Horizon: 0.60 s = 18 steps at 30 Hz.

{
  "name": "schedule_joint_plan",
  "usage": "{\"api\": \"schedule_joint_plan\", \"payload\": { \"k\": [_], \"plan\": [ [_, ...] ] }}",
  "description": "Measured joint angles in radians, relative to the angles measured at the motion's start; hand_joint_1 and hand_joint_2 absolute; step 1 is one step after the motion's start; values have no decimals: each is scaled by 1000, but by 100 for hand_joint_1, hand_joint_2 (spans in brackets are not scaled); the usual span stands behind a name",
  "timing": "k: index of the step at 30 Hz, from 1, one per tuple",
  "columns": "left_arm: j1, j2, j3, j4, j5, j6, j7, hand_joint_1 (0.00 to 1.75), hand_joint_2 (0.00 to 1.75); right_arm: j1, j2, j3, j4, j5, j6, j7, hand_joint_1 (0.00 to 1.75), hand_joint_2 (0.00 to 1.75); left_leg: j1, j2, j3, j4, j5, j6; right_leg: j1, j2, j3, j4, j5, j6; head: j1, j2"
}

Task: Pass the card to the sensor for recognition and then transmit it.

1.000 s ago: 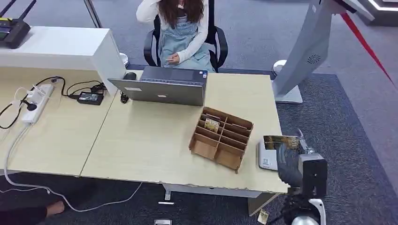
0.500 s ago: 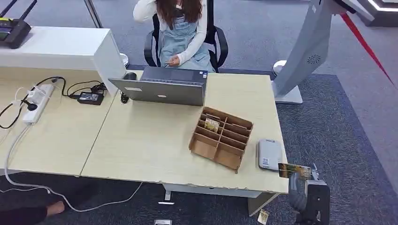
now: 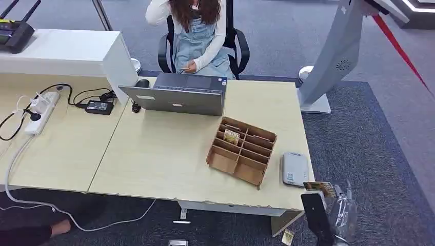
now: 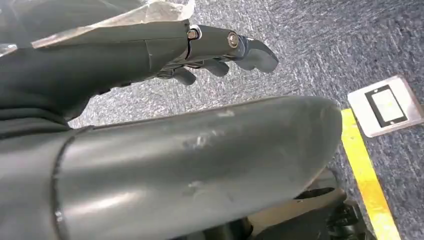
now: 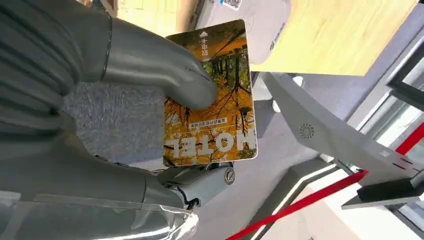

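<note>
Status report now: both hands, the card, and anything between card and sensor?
Right hand holds the card off the table's near right corner. Left hand holds nothing, fingers extended. Sensor on the table, nothing lying between.

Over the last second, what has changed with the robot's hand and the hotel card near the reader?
The right hand, holding the hotel card, has pulled back from above the white card reader, off the table's near right corner and down toward the robot. The grip on the card is unchanged. The reader, wooden card organizer and laptop stayed put. The seated person shifted an arm slightly.
</note>
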Motion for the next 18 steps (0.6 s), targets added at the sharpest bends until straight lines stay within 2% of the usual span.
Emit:
{"api": "schedule_joint_plan", "payload": {
  "k": [4,11,18],
  "plan": [
    [0,0,5,0,-2,0,-3,0,0,-19,0,34,26,16,0,3,175,175,0,0,0,0,0,0,0,0,0,0,0,0,0,0],
    [0,0,5,0,-9,-1,-12,0,0,-85,0,104,31,86,25,49,175,175,0,0,0,0,0,0,0,0,0,0,0,0,0,0],
    [0,0,5,0,-11,-2,-13,0,0,-101,0,144,30,90,30,52,175,175,0,0,0,0,0,0,0,0,0,0,0,0,0,0]
  ]
}}
